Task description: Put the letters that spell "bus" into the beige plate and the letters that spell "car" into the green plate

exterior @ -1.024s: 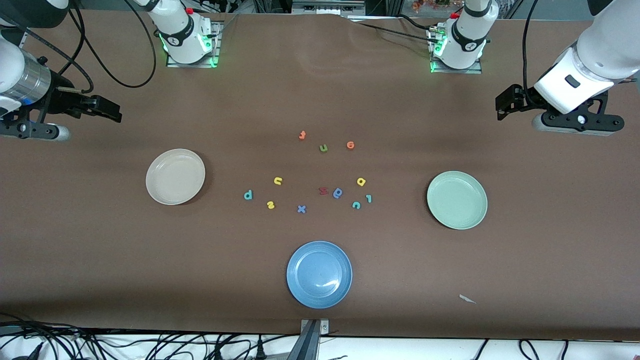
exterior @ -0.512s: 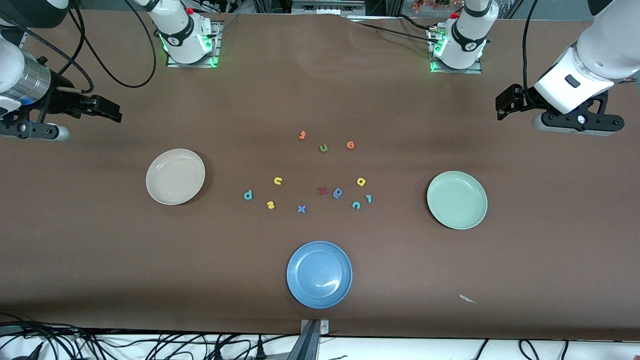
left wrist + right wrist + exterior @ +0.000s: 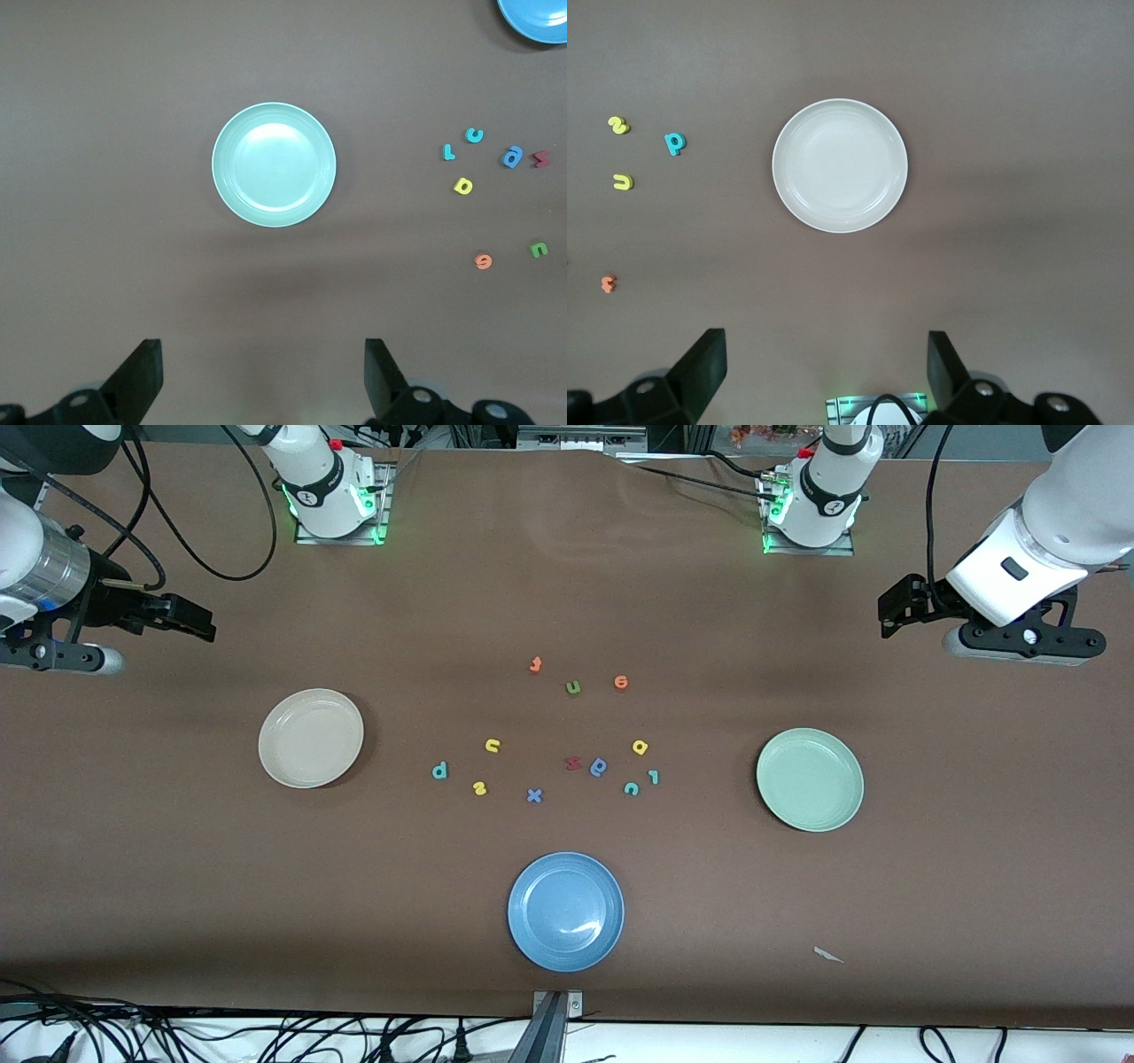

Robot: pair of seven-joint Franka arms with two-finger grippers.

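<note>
Foam letters [image 3: 534,795] number twelve, plates [image 3: 810,779] three; both pincers [image 3: 262,376] gape empty.

Brown tbl top [image 3: 567,584] w/ black cables [image 3: 266,1036] along white edge, even lighting.

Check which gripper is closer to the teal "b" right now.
Right. The right gripper hangs open past the beige plate from the teal "b"; the left gripper waits open at the other end, past the green plate.
</note>
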